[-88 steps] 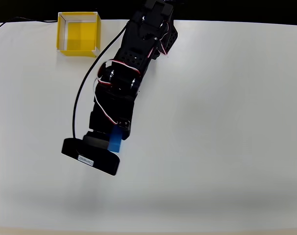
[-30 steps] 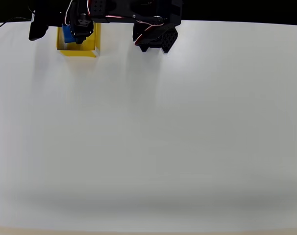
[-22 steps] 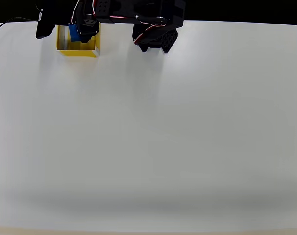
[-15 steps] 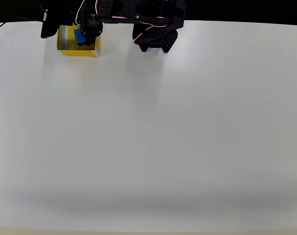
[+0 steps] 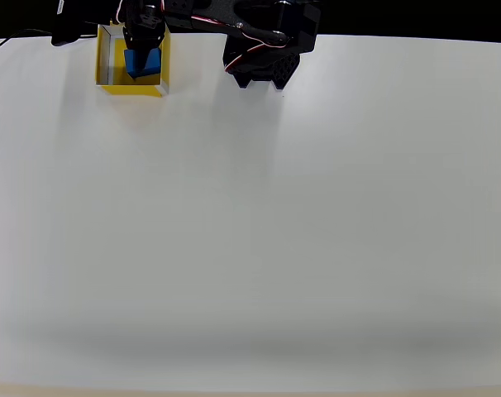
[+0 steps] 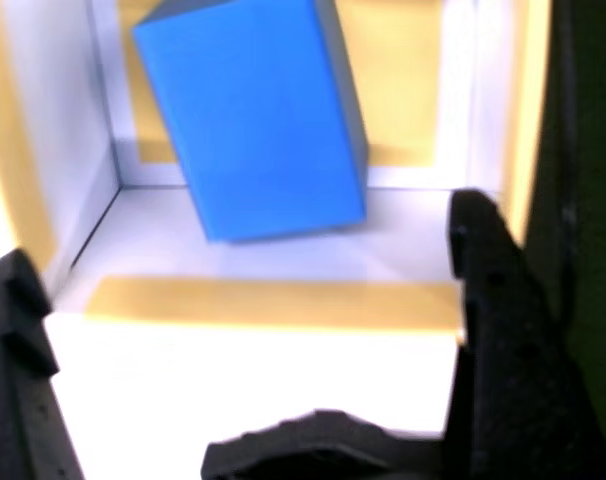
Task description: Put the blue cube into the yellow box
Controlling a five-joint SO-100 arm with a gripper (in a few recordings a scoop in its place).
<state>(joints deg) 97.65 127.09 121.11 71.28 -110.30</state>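
The blue cube (image 5: 140,64) lies inside the yellow box (image 5: 131,88) at the table's far left corner in the overhead view. My gripper (image 5: 143,40) hangs over the box's far side, just above the cube. In the wrist view the blue cube (image 6: 258,120) rests tilted against the yellow box's floor (image 6: 408,90) and a pale inner wall. My gripper (image 6: 243,240) stands open there. Its black fingers (image 6: 493,300) flank the box's opening and nothing is between them.
The arm's black base (image 5: 263,58) stands at the table's far edge, to the right of the box. A thin black cable (image 5: 11,40) runs off the far left corner. The white table (image 5: 259,231) stretches wide toward the near edge.
The gripper carried the blue cube from mid-table to the yellow box. Over the last second the cube went down into the box and the fingers came off it.
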